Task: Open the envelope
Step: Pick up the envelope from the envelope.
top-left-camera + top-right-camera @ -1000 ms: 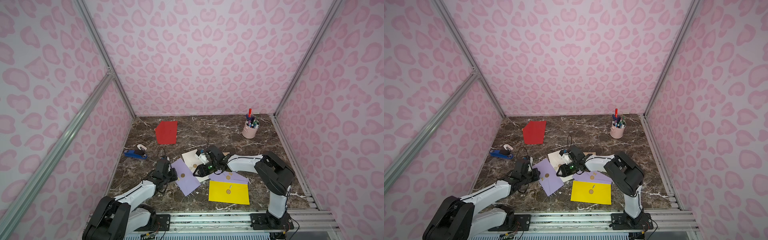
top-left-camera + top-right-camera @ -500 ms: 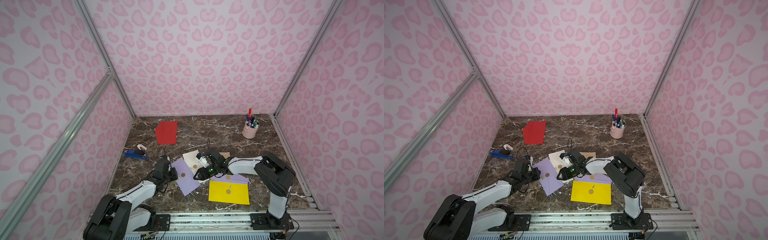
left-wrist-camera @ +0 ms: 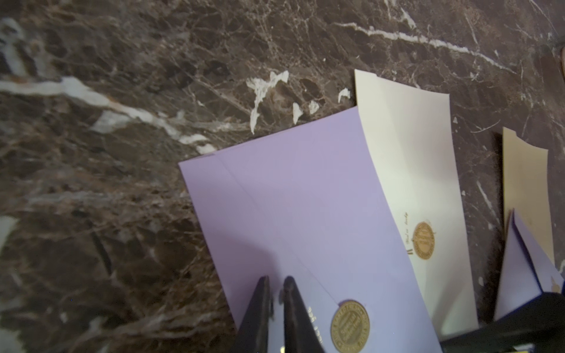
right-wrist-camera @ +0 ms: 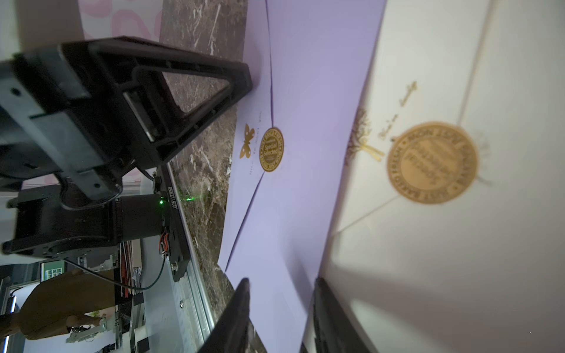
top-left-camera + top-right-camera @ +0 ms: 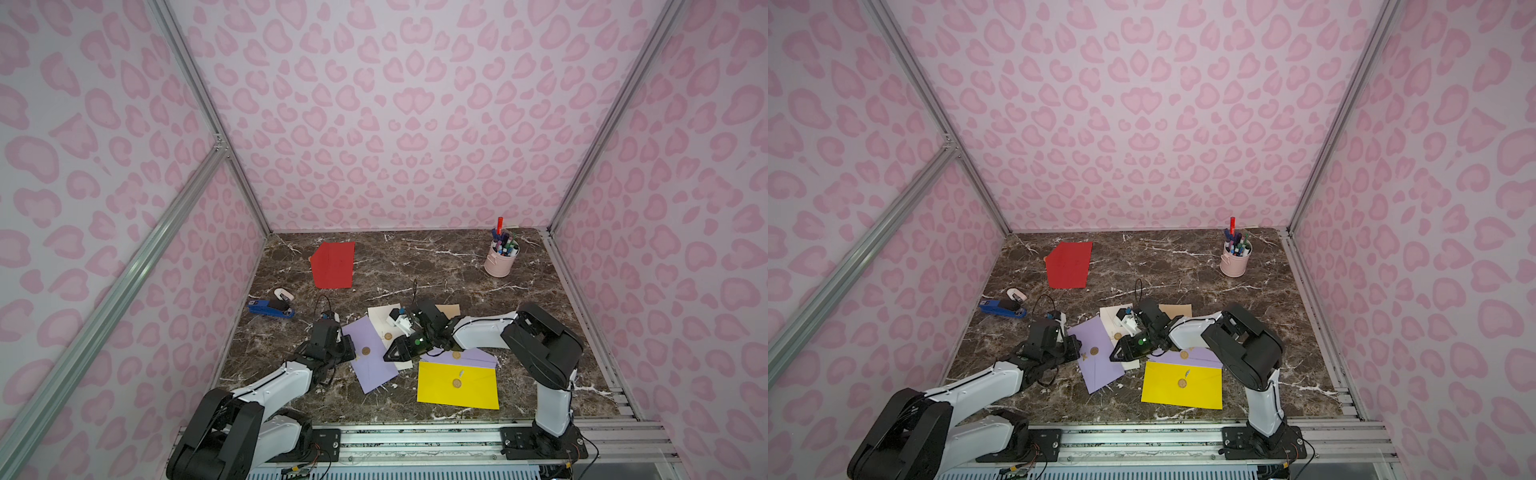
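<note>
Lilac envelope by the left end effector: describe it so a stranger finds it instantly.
On the dark marble tabletop, find the paper envelopes clustered near the front. The lilac paper envelope is the leftmost, tilted, overlapping a cream paper envelope. Unlike the other lilac envelope, no yellow paper envelope covers it.

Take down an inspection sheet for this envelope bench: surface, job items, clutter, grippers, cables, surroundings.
Surface: dark marble tabletop, no spills seen.
Job's things: lilac envelope overlapping a white envelope, its gold seal intact, flap shut.
Clutter: second lilac envelope, yellow envelope, tan envelope, red envelope, pink pen cup, blue stapler.
Grippers: left gripper slightly open, tips pressing on the lilac envelope near its edge; right gripper open, low over where the lilac and white envelopes meet.
Cables: thin black left wrist cable and right wrist cable loop upward, clear of the paper.
Surroundings: pink patterned walls, aluminium frame.
</note>
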Available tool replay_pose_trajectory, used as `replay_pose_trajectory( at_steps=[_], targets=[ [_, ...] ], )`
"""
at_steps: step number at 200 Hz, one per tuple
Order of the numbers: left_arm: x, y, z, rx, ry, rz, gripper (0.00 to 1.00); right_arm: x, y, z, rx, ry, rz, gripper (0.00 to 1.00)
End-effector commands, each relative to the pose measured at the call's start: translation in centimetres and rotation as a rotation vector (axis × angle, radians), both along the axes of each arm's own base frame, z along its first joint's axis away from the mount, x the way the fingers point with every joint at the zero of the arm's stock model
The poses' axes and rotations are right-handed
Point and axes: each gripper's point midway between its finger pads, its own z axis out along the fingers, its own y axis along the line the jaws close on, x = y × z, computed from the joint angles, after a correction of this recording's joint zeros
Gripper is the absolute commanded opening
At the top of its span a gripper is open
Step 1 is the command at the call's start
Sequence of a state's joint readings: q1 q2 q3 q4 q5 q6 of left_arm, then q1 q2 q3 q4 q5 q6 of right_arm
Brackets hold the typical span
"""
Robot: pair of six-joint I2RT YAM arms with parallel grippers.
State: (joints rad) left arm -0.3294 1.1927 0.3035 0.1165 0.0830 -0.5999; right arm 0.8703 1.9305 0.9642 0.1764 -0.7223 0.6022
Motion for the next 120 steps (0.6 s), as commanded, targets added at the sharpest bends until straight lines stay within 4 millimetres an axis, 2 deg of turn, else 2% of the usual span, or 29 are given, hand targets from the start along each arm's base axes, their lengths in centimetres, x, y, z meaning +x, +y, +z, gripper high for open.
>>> replay_pose_trajectory(
  at_steps=[1,40,120],
  targets=[
    [-1.9,0.6,-1.8,0.027,0.097,-0.002,0.14,-0.4,0.8,1.2,0.066,0.026,0.024,0.34],
    [-1.9,0.5,-1.9,0.023,0.098,-0.004,0.14,-0.4,2.0,2.4,0.13,0.047,0.046,0.33],
    [-2.0,0.4,-1.9,0.013,0.094,-0.006,0.12,0.2,3.2,1.7,0.14,0.108,0.033,0.31]
  ],
)
